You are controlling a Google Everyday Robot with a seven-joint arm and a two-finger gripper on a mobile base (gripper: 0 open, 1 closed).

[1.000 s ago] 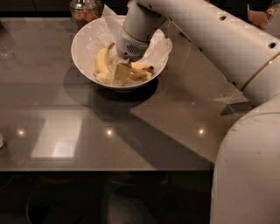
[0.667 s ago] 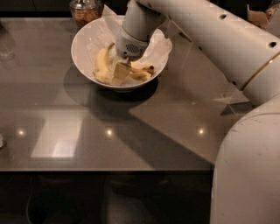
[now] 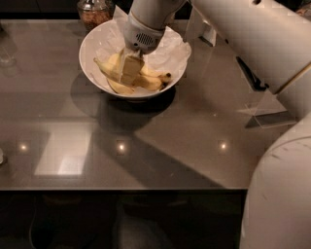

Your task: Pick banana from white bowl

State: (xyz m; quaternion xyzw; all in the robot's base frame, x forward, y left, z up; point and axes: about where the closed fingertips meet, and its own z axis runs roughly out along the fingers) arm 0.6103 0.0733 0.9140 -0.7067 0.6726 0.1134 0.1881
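Closest is the robot's big white body [image 3: 279,194], low on the right. Next is the dark, shiny table [image 3: 146,141], with small lights glinting on it. Past the middle of the table sits the white bowl [image 3: 87,61], lined with crumpled white paper [image 3: 170,48]. The banana [image 3: 150,82] is in the bowl. It looks like a small yellow bunch, with a dark tip pointing right.

The arm [image 3: 243,34] reaches in from the right and bends down over the bowl. The gripper [image 3: 130,68] is down inside the bowl, right on the banana. Its two fingers look pinched on the middle of the fruit. The banana is being lifted now.

So the step in hand looks like the lift. The next move calls for a firm hold and a straight lift further up, clear of the rim. The paper should stay behind.

Behind the bowl, at the far edge, stands a glass jar [image 3: 93,12] with something brown in it.
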